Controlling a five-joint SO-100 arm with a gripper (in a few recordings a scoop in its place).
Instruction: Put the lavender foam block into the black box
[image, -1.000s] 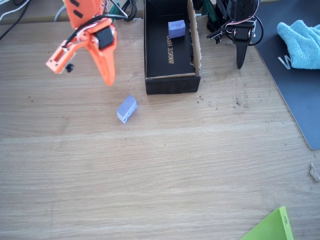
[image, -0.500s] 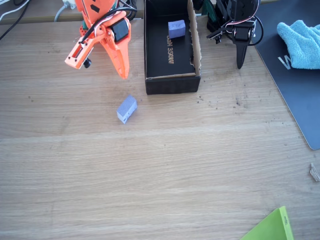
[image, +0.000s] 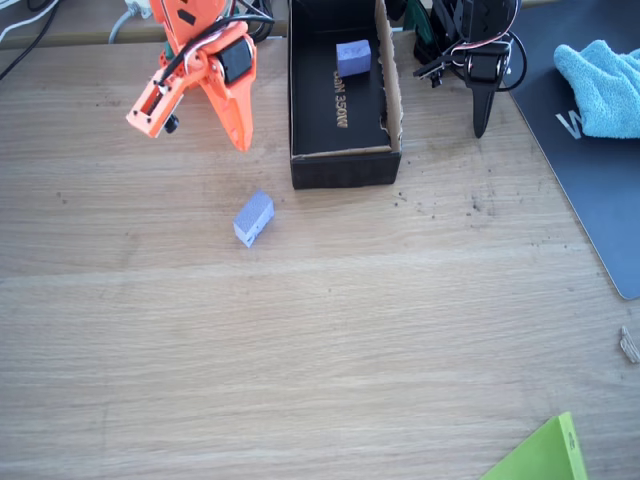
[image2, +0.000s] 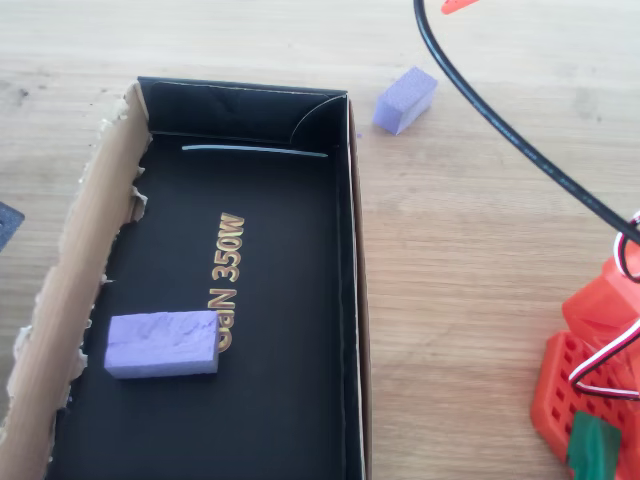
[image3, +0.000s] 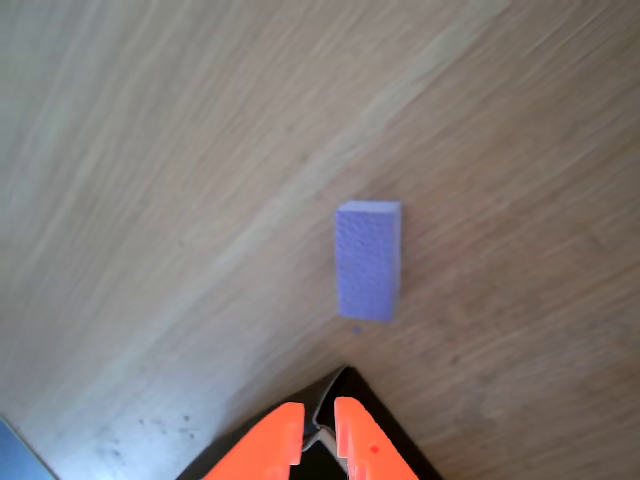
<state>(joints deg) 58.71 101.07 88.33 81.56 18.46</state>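
The orange gripper (image: 190, 115) (fingers nearly closed, gripping nothing) is hovering up-left of the lavender foam block (image: 253, 218), which is lying diagonally on the table.

I'm looking at what seems a hobby desk or small home lab: a pale wood-grain tabletop (image: 320, 330) is lying under the orange printed gripper (image: 195, 110). To the gripper's right in the fixed view, a dark mat (image: 590, 170) is carrying a crumpled blue cloth (image: 600, 85). Behind the gripper, loose cables (image: 30, 30) are trailing off the desk's back edge.
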